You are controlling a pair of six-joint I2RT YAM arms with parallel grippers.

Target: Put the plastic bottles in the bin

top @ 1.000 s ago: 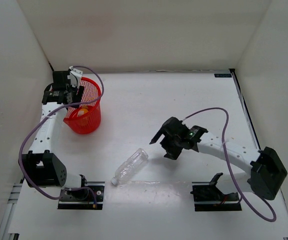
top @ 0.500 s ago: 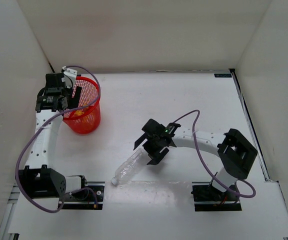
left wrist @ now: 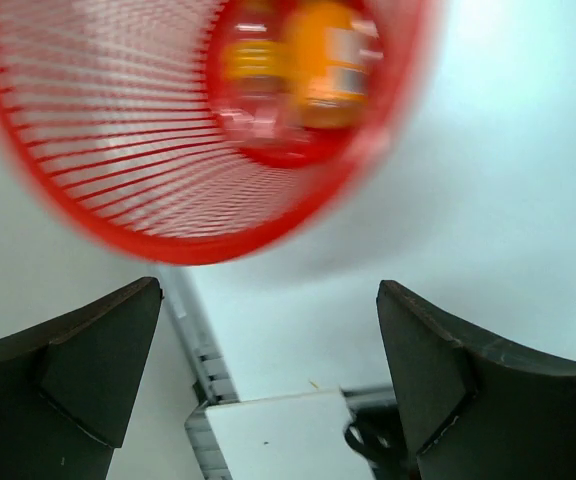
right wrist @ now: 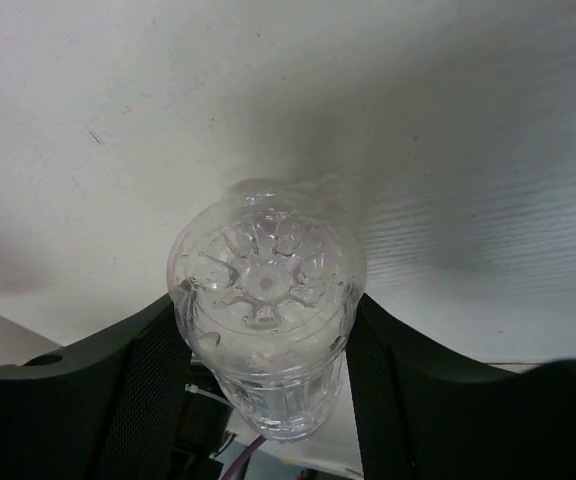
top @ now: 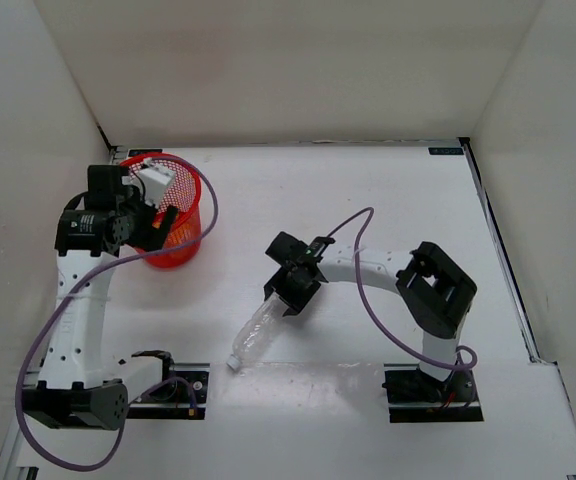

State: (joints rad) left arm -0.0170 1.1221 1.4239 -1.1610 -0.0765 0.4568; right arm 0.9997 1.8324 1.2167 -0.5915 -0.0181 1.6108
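The long clear crinkled bottle (top: 253, 335) lies on the white table, cap toward the near edge. My right gripper (top: 288, 290) is shut on its base end; in the right wrist view both pads press the sides of the bottle (right wrist: 266, 310), whose ribbed bottom faces the camera. The red mesh bin (top: 183, 240) stands at the far left. My left gripper (top: 158, 215) hangs open over its near rim with nothing in it. The left wrist view looks into the bin (left wrist: 118, 150), where a blurred orange bottle (left wrist: 328, 60) and a yellow-labelled one (left wrist: 253, 60) lie at the bottom.
White walls (top: 528, 90) close the table in on the left, back and right. The two black arm mounts (top: 163, 390) (top: 433, 395) sit at the near edge. A purple cable (top: 363, 290) loops along the right arm.
My right arm swung left to the clear bottle's base and its jaws closed on it. My left gripper drew back from over the bin toward the near side, staying open.
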